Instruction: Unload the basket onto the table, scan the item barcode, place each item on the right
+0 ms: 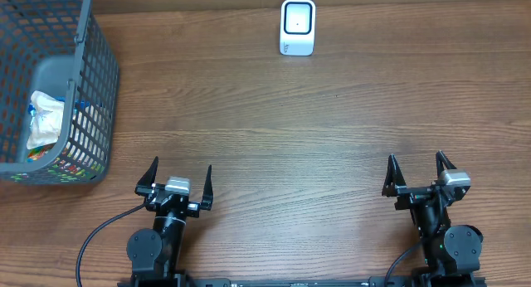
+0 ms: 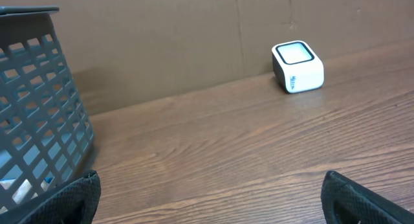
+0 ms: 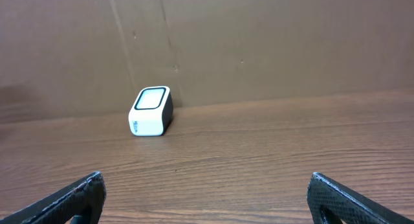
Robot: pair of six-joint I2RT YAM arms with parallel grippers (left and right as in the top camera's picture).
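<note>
Mesh of a grey plastic basket (image 1: 98, 80), cut off at frame left, half hides a crinkly white packet (image 1: 46, 119); left end effector (image 1: 180, 171) gapes empty, boxy white scanner (image 1: 297, 26) sits far back on the woodgrain desk (image 1: 274, 129), right end effector (image 1: 416, 162) equally wide, empty.

Bare surface (image 1: 332, 129) runs from the near edge to the scanner (image 1: 297, 26). The basket (image 1: 99, 96) obstructs the far left side.

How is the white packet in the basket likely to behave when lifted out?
The white packet looks creased and rumpled, so it is probably soft and would sag rather than stay stiff. It seems thin, so it is likely light. It lies low inside the tall mesh basket, so it may catch on the wall coming out.
</note>
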